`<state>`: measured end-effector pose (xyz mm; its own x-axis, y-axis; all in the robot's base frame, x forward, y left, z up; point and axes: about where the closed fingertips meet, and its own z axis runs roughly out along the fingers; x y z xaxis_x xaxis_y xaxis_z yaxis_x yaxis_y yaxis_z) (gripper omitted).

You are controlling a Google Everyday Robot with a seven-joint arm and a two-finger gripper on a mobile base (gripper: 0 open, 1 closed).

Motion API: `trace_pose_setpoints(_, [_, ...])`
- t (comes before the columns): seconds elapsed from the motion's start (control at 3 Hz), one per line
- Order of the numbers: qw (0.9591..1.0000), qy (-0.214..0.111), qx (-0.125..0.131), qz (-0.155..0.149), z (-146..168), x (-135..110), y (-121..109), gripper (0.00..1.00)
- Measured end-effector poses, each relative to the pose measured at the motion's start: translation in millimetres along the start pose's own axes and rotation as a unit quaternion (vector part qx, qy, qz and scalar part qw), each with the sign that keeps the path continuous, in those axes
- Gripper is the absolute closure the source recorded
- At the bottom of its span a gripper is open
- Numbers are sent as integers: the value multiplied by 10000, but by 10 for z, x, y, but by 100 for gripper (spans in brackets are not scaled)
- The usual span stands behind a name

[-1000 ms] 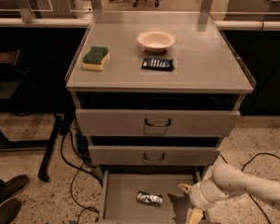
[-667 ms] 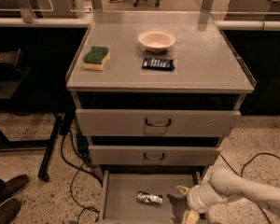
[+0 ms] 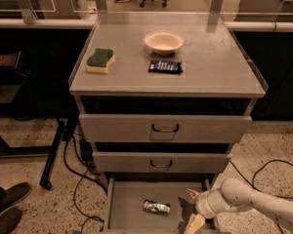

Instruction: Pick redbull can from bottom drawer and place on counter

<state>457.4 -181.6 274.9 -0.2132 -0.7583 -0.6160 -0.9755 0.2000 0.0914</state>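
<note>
Bottom drawer [image 3: 127,204] pulled out, redbull can [image 3: 156,207] inside, hand [image 3: 193,208] just right of it.
Worktop [image 3: 219,62]: sponge [image 3: 100,61] near the left rim, bowl [image 3: 164,42] and dark packet [image 3: 165,67] mid, open grey surface from there to the right rim. Can lies on its side mid-floor, free floor between it and the left drawer wall. Hand sits at the drawer's right edge, near the can but apart, fingers spread, gripping nothing.
</note>
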Motion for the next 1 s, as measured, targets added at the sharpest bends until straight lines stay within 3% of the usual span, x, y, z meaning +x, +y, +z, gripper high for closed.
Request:
trace_pose_setpoints(0.67, [9998, -181, 63, -114, 77, -23, -13, 0])
trace_pose_setpoints(1.0, [9983, -431, 223, -311, 494, 9, -253, 0])
